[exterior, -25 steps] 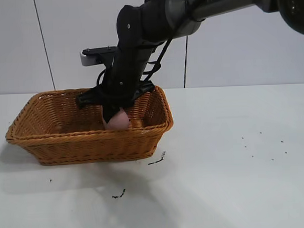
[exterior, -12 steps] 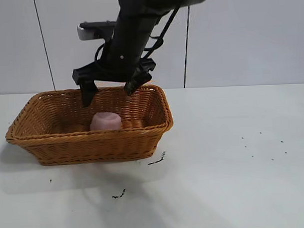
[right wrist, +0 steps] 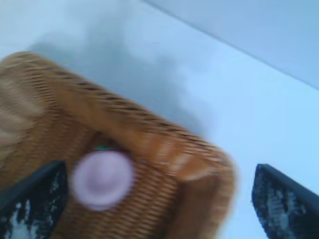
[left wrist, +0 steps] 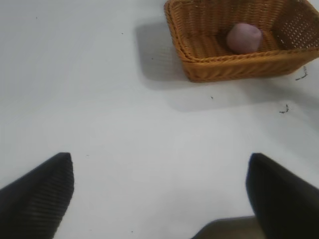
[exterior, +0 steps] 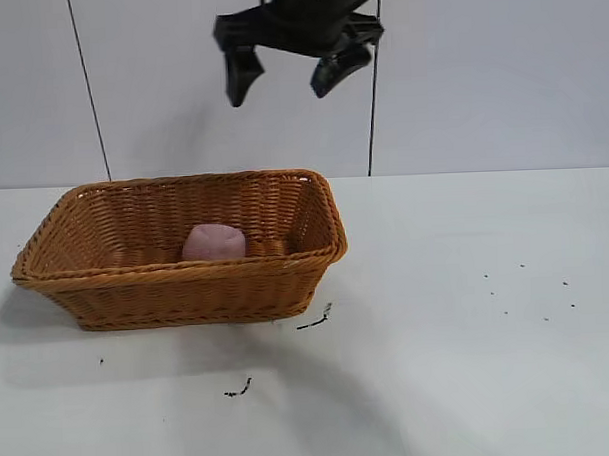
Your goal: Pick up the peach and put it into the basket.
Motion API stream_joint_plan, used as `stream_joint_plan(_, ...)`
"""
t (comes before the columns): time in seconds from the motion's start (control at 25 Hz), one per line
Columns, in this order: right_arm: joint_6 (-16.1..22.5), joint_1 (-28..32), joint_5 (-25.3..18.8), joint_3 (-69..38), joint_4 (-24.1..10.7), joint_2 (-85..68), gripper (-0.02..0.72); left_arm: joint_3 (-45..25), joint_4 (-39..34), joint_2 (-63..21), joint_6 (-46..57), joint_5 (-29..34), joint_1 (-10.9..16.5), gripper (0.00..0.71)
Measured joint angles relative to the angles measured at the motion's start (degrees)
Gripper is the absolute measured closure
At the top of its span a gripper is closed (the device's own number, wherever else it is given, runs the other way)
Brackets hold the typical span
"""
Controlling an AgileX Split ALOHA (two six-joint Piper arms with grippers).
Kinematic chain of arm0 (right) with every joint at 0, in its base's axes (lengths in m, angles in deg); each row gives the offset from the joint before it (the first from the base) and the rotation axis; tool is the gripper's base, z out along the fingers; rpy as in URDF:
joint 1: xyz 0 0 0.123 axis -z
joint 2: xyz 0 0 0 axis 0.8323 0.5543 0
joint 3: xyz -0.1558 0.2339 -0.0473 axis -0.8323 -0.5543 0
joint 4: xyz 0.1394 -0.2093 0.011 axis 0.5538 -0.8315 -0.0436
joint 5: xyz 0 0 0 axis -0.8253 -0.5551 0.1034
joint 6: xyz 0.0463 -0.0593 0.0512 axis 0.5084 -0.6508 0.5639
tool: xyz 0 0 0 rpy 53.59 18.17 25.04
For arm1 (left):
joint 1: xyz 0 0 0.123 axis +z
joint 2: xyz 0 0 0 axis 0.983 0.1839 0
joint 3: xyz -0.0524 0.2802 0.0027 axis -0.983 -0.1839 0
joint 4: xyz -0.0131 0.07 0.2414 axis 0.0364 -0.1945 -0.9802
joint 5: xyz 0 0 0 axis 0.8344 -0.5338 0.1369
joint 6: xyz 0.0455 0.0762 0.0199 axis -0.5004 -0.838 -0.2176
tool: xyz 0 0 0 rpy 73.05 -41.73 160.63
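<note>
The pale pink peach (exterior: 214,241) lies on the floor of the orange-brown wicker basket (exterior: 187,287), free of any gripper. It also shows in the left wrist view (left wrist: 244,38) and the right wrist view (right wrist: 102,179). My right gripper (exterior: 284,77) hangs open and empty high above the basket's right half, in front of the back wall. In the right wrist view its fingertips (right wrist: 284,204) stand wide apart over the basket (right wrist: 164,149). My left gripper (left wrist: 159,174) is open and empty over bare table, well away from the basket (left wrist: 234,67).
The white table (exterior: 468,322) stretches to the right of the basket. Small dark specks lie on it in front of the basket (exterior: 238,390) and at the right (exterior: 527,290). A pale wall stands behind.
My right gripper let go of the peach inside the basket, opened, and rose high above it. The peach now rests on the basket floor.
</note>
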Motion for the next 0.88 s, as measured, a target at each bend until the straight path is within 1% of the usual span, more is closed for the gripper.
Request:
stream_joint_plan(0.12,0.0,5.3,-1.8,0.0,-0.2,0.0,0.014,0.0,0.0,0.0,0.0,0.0,0.0,0.018)
stream_joint_plan(0.24,-0.2,8.1,-4.1,0.0,-0.2,0.0,0.014,0.0,0.0,0.0,0.0,0.0,0.0,0.018)
stream_joint_plan(0.44,-1.0,8.1,-8.6,0.0,0.1,0.0,0.014,0.0,0.0,0.0,0.0,0.0,0.0,0.018)
stream_joint_plan(0.6,-1.1,8.1,-14.7,0.0,-0.2,0.0,0.014,0.0,0.0,0.0,0.0,0.0,0.0,0.018)
stream_joint_plan(0.64,-1.2,8.1,-16.9,0.0,-0.5,0.0,0.014,0.0,0.0,0.0,0.0,0.0,0.0,0.018)
stream_joint_plan(0.68,-1.4,8.1,-17.9,0.0,-0.8,-0.1,0.014,0.0,0.0,0.0,0.0,0.0,0.0,0.018)
stream_joint_plan(0.88,-1.5,8.1,-18.6,-3.5,-0.8,-3.6,0.014,0.0,0.0,0.0,0.0,0.0,0.0,0.018)
